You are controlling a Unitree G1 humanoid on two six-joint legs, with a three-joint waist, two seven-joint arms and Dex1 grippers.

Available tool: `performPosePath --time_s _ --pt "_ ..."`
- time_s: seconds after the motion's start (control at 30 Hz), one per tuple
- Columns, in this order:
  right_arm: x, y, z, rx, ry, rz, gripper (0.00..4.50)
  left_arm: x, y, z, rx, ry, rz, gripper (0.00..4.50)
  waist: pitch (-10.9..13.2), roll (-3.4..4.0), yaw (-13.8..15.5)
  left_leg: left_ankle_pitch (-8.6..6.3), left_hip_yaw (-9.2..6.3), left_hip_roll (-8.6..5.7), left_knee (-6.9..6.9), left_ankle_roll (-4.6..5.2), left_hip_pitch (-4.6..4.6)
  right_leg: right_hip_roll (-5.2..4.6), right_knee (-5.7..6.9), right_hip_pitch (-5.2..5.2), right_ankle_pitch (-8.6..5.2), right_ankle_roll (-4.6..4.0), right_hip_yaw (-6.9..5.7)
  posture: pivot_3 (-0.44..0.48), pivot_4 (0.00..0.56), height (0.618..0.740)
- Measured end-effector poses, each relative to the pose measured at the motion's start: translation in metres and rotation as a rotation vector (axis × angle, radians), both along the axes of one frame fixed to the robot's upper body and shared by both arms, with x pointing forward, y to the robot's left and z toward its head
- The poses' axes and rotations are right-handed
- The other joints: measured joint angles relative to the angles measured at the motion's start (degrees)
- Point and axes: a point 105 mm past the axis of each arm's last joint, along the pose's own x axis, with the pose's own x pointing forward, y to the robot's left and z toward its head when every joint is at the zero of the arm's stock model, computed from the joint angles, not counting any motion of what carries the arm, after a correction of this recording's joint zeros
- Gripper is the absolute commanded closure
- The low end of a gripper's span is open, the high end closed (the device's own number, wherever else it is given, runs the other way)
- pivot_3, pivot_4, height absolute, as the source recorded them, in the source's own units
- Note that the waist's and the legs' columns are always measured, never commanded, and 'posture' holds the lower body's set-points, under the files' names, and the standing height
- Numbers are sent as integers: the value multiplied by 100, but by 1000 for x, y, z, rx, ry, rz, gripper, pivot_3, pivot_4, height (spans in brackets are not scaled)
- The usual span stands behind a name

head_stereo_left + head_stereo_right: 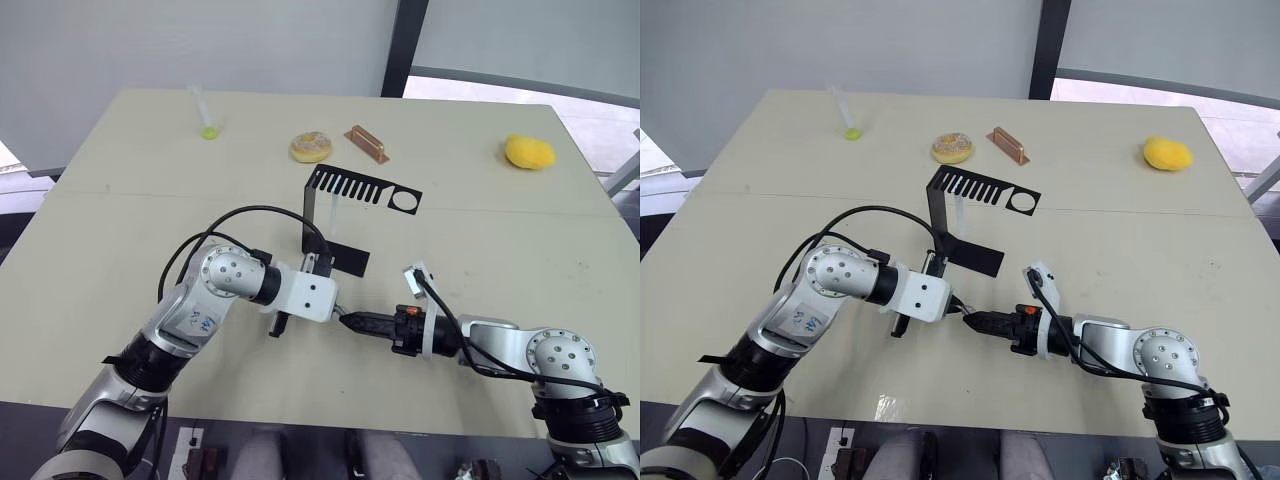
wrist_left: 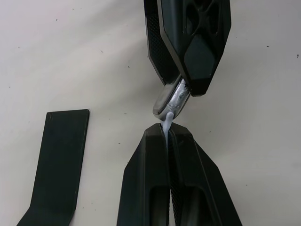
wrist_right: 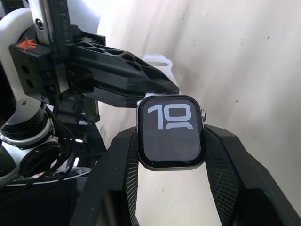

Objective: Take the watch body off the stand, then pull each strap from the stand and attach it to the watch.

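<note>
Small square watch body, black screen, silver rim (image 3: 170,133), too small to see in head views; right wrist view shows right gripper (image 3: 170,155) clamped on it. Left gripper (image 2: 167,134) pinched together on thin white strap (image 2: 166,123), mostly hidden, touching watch edge. Thin black sheet stand (image 1: 345,215) mid-frame, just above grippers

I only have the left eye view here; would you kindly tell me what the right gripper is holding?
Observer: The right gripper clamps the watch body by its sides; the screen shows white digits.
Operator: Thank you. And the left gripper?
Observer: The left gripper is shut on a white strap.
Operator: Do the strap and watch body meet?
Observer: Yes, the strap's end touches the watch body's edge; I cannot tell whether it is seated.
</note>
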Motion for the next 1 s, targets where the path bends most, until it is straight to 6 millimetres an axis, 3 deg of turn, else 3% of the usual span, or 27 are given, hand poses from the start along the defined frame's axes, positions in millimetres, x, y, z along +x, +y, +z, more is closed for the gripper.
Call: performPosePath --time_s 1.0 --pt "-2 4 6 12 -15 20 2988 -2 9 7 -33 -2 19 4500 0 0 -2 0 0 1 -1 0 0 0 -3 0 0 0 0 0 150 740"
